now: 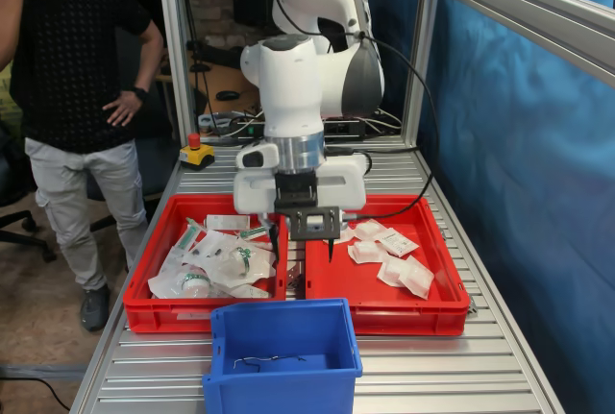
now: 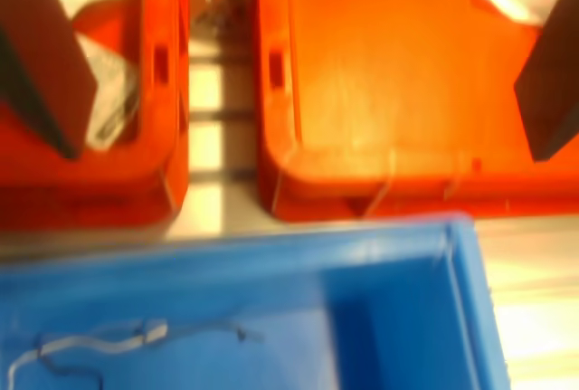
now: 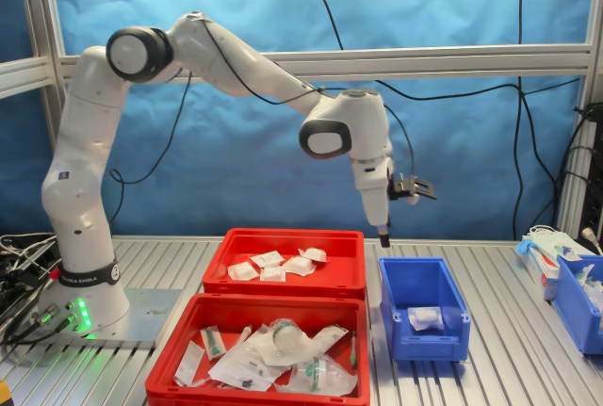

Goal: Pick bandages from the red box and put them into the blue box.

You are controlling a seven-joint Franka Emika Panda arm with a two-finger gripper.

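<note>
My gripper is open and empty. It hangs above the near rims of the two red crates, just behind the blue box. In the wrist view its dark fingers stand wide apart with nothing between them. The red box holds several white bandages at its far right. In the second exterior view the gripper hovers between the red box with its bandages and the blue box. One white pouch lies in the blue box.
A second red crate of clear-wrapped packs sits beside the red box. A person stands at the first exterior view's left. An emergency-stop button sits behind the crates. Another blue bin stands at the second exterior view's right.
</note>
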